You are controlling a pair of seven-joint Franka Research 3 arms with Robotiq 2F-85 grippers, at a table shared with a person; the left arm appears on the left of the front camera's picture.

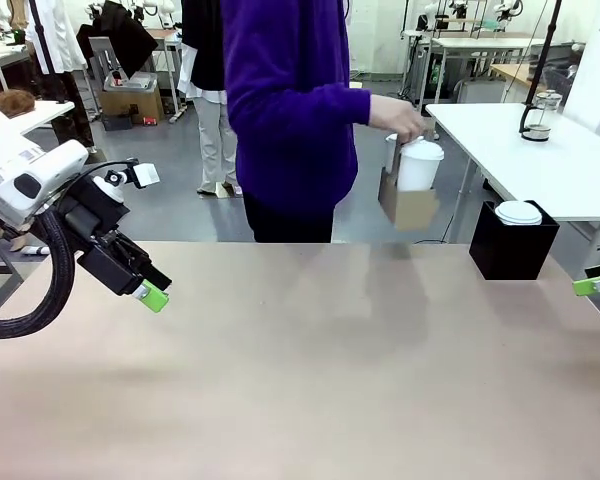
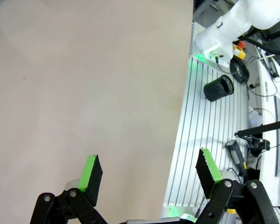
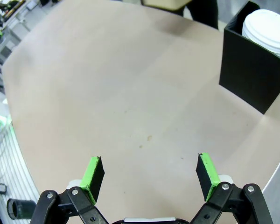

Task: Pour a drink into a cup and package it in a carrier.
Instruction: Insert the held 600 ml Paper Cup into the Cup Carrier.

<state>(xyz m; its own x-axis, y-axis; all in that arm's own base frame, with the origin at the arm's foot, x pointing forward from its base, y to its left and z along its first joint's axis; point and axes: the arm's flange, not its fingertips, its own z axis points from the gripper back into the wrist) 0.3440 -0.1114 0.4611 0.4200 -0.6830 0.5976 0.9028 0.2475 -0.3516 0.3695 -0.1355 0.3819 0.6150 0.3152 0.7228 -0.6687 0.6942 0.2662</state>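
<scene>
Beyond the table's far edge, a person in a purple top holds the brown cardboard carrier up in one hand. A white cup with a rounded white top stands in it, taller than the carrier; I cannot tell whether it is the plain tall cup. A glass press pot stands on the white side table; its liquid is too small to make out. My left gripper hovers open over the table's left side. My right gripper is open at the right edge, holding nothing.
A black box holding a stack of white lids stands at the far right of the brown table. The person stands behind the far edge's middle.
</scene>
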